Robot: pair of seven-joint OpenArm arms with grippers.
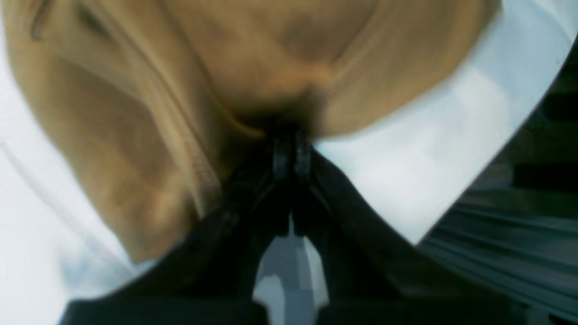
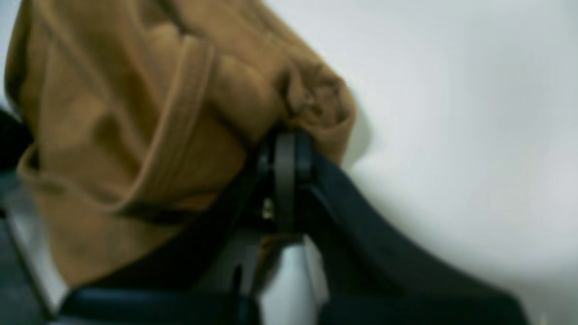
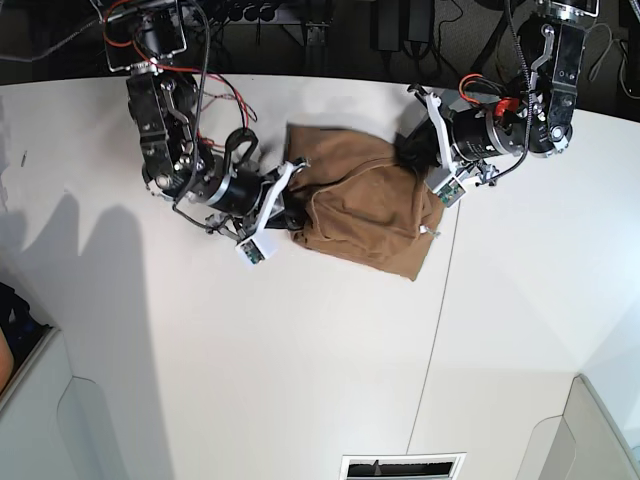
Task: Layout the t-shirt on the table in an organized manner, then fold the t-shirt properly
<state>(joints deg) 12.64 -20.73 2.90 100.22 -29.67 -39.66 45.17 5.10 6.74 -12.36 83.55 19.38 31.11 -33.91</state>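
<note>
Shirt (image 3: 365, 205) lies bunched near the table's (image 3: 300, 380) far edge, strung between the two grippers. Right gripper (image 2: 285, 149) is clamped shut on a gathered hem fold at one end; left gripper (image 1: 291, 135) is pinched shut on cloth at the other. Both are equally near, each on its own side. Long axis of the bundle runs arm to arm, roughly along the far edge. Judgement: spreading calls for pulling the ends apart along that axis. No readable label or writing.
</note>
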